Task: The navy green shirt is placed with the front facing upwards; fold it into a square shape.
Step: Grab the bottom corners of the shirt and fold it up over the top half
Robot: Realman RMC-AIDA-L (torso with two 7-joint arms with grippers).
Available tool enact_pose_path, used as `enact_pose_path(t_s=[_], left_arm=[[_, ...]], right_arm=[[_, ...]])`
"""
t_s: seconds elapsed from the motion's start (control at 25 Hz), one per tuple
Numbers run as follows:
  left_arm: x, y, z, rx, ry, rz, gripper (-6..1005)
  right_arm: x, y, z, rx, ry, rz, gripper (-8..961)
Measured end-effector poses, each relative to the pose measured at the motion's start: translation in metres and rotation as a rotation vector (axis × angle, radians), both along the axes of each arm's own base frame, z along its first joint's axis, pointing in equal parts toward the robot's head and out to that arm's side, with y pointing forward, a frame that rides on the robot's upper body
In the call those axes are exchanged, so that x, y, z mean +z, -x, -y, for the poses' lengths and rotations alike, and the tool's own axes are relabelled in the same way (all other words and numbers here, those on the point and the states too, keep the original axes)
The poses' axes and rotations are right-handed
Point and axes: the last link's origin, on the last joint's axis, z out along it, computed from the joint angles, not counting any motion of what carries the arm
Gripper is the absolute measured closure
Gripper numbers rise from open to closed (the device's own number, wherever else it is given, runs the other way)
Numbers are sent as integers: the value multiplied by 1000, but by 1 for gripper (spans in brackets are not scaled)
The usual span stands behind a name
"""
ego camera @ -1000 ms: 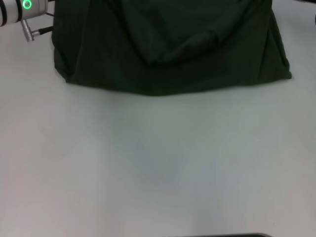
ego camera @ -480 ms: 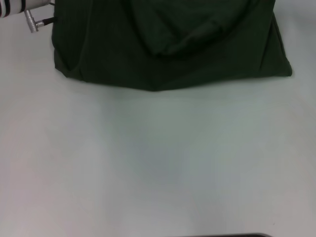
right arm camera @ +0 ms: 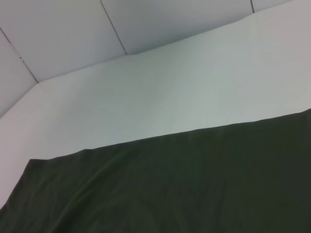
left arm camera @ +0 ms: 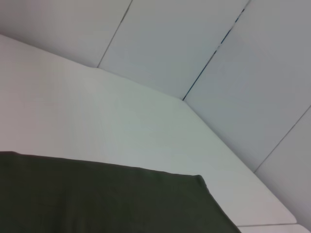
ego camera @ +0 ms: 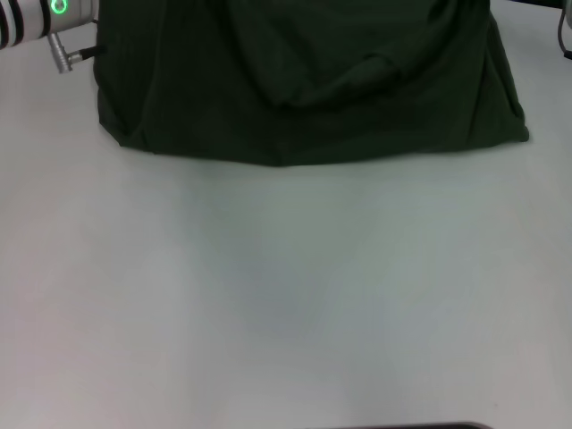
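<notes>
over the last second i watched the navy green shirt [ego camera: 304, 80] shift only a little: the sagging fold near its middle dipped, then rose again, and the hem line nearest me barely moved. the left arm's wrist [ego camera: 40, 22], just beside the shirt's left edge, wobbled up and down and is back where it was. i read that as both arms carrying a fold of cloth across the far part of the shirt, with the fold not yet laid flat, so the square is some way off. i cannot tell how far either pincer is open or what it holds; neither shows. the shirt lies at the far end of the worktop [ego camera: 286, 304], pale and bare on the near side of the shirt. beyond the shirt stand pale panelled walls [left arm camera: 204, 39].
</notes>
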Motion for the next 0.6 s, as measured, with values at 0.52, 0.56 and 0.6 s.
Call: enact_pose_path(t_s=[0.52,0.56,0.6], left_arm=[[-8,4,6,3,-49,24,825],[-8,4,6,3,-49,24,801],[-8,5,6,4,-49,24,776]], right_arm=[[-10,3,2,12,30,9,780],[-11,4,2,14,35,13,778],[-12,4,3,17,41,17,777]])
